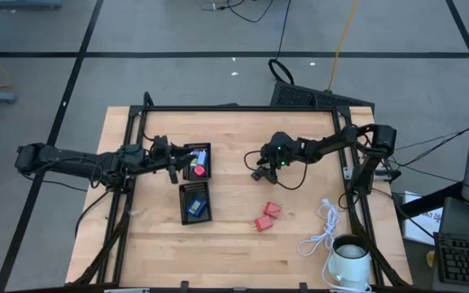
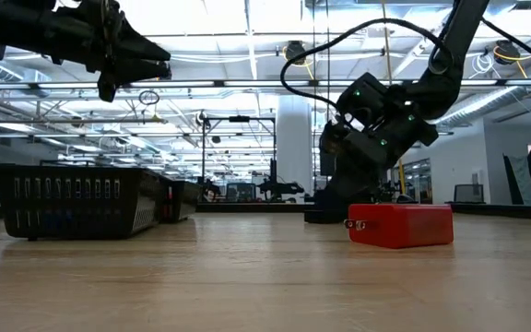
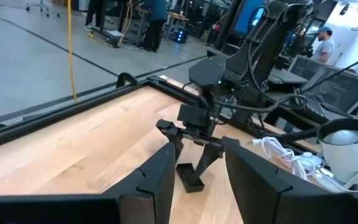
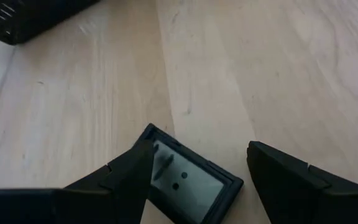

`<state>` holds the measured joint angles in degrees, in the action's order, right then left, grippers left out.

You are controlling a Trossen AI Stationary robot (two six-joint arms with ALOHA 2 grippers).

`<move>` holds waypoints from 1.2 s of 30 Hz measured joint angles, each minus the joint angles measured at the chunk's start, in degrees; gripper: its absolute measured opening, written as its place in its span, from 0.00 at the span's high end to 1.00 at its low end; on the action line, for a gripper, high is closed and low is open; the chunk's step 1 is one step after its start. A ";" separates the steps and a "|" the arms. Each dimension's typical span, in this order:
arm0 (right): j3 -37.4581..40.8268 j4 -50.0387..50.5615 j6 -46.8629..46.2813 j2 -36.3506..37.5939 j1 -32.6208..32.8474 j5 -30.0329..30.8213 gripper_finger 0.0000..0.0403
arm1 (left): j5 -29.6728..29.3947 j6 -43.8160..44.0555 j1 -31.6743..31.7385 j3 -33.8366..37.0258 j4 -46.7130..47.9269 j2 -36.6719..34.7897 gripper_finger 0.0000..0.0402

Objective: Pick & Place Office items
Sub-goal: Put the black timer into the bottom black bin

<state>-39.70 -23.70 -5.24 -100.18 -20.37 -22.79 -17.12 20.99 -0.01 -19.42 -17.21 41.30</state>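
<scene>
1. The wooden tabletop (image 1: pixel 234 236) holds two black trays (image 1: pixel 195 202).
2. The left hand (image 1: pixel 176 163) hangs above the far tray, fingers wide open and holding nothing.
3. The right hand (image 4: pixel 197 177) is low, fingers open around a small black block (image 4: pixel 188 183).
4. Two red blocks (image 1: pixel 267 216) lie beside the white cable (image 1: pixel 322 232).

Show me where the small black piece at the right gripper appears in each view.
High view: black piece, mid-table, under the right gripper; the left gripper waits beside a black tray.
Low view: cannot tell it from the gripper's dark body.
Left wrist view: flat on the wood, between the right gripper's open jaws.
Right wrist view: between that arm's own jaws.
Shared landmark: the right gripper.
</scene>
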 joint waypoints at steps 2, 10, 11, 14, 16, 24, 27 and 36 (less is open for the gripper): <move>0.10 0.52 -0.19 0.90 -0.17 -0.06 0.39 | -0.15 -0.08 0.00 0.00 0.00 0.00 0.64; 0.75 2.52 7.67 4.21 0.95 -5.24 0.39 | -2.47 0.77 0.00 0.00 0.33 0.00 0.64; 1.23 3.03 10.27 4.23 1.46 -3.77 0.39 | -2.47 0.77 0.00 0.00 0.35 0.00 0.64; 2.76 2.28 16.83 4.29 3.16 3.29 0.39 | -2.47 0.77 0.00 0.00 0.38 0.00 0.64; 3.54 2.03 20.64 4.28 4.31 7.71 0.39 | -2.47 0.79 0.00 0.00 0.37 0.00 0.64; 4.70 -1.98 26.08 4.12 6.64 18.86 0.39 | -2.51 0.86 0.00 -0.02 0.33 0.00 0.64; 4.72 -5.97 25.90 4.05 6.76 23.25 0.39 | -2.51 0.97 0.00 -0.02 0.31 0.00 0.64; 4.63 -5.18 29.57 4.13 5.19 22.70 0.39 | -2.54 0.94 0.00 -0.04 0.24 0.00 0.64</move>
<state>-35.07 -28.87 24.34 -96.05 -15.17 -0.08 -19.66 21.93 -0.01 -19.46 -16.97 41.30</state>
